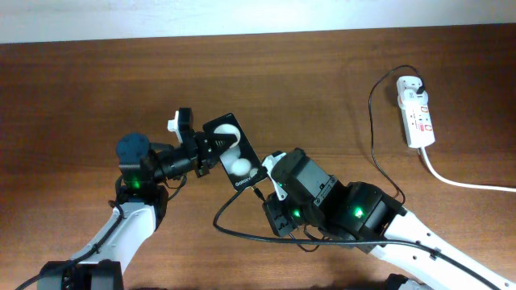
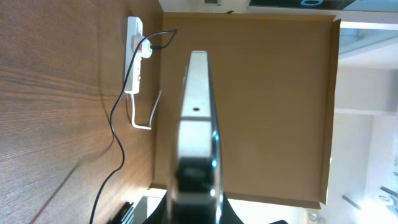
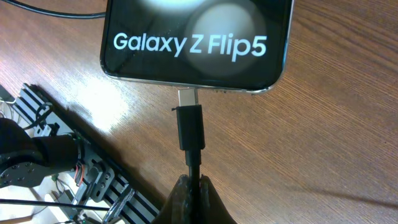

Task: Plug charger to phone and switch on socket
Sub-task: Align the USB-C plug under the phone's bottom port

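Note:
The black phone (image 1: 233, 154) is held tilted in my left gripper (image 1: 208, 150), which is shut on its upper end; the left wrist view shows the phone edge-on (image 2: 198, 112). In the right wrist view the phone (image 3: 196, 37) reads "Galaxy Z Flip5". My right gripper (image 3: 194, 182) is shut on the black charger cable just behind its plug (image 3: 190, 127). The plug's metal tip touches the phone's bottom port. The cable (image 1: 375, 145) runs to the white socket (image 1: 417, 111) at the far right, where its adapter sits; the socket also shows in the left wrist view (image 2: 134, 55).
The socket's thick white cord (image 1: 463, 182) trails off to the right edge. The charger cable (image 1: 242, 232) loops on the table in front of my right arm. A robot base with wiring (image 3: 56, 162) lies left of the plug.

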